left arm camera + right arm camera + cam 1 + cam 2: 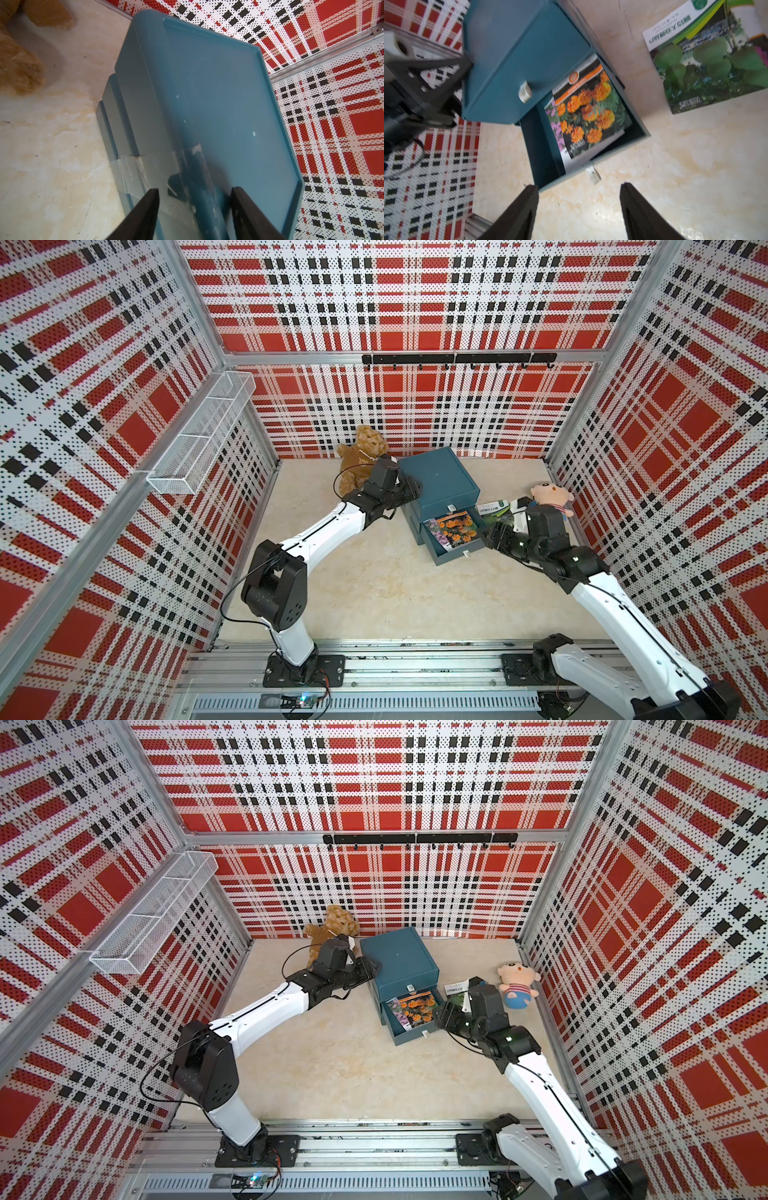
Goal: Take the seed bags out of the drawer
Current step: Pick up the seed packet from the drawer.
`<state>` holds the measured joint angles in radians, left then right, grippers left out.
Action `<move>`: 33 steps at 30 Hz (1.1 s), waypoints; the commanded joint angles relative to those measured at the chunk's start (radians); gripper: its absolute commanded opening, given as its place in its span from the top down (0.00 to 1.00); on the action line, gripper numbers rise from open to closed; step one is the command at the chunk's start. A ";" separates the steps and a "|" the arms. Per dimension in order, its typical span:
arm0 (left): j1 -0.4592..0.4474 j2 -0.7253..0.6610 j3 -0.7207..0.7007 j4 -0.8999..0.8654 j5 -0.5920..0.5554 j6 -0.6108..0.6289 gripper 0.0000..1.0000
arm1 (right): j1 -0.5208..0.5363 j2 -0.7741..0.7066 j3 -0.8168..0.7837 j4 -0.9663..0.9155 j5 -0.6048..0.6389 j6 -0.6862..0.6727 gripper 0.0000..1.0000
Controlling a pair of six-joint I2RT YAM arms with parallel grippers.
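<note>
Right claw (579, 187) wide, empty, over table (675, 166) by the open drawer (542, 145). Orange-flower seed bag (587, 108) lies in drawer atop purple-flower bag (557, 128). Green-leaf seed bag (708, 62) out on table beside cabinet (218, 104). Left claw (195, 191) straddles cabinet's top edge; cannot tell if it grips.

Red plaid perforated walls (415, 302) enclose a beige marbled tabletop (374, 593).

Top views high overhead, wrist views close, sharing the drawer cabinet (207, 93)
</note>
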<state>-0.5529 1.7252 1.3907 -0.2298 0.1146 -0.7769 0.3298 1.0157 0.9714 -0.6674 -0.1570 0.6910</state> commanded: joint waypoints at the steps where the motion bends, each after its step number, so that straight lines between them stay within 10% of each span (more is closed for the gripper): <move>1: -0.031 0.016 -0.003 -0.176 0.010 0.033 0.41 | 0.047 0.120 0.157 -0.119 0.115 -0.128 0.17; 16: -0.055 0.036 0.015 -0.183 0.038 0.027 0.41 | 0.308 0.469 0.325 -0.197 0.416 -0.265 0.12; 33: -0.007 0.073 -0.101 -0.140 0.081 0.037 0.48 | 0.353 0.685 0.342 -0.119 0.564 -0.265 0.21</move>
<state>-0.5568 1.7271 1.3560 -0.1719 0.1661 -0.7765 0.6762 1.6520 1.2861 -0.8169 0.3595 0.4290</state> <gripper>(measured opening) 0.521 0.794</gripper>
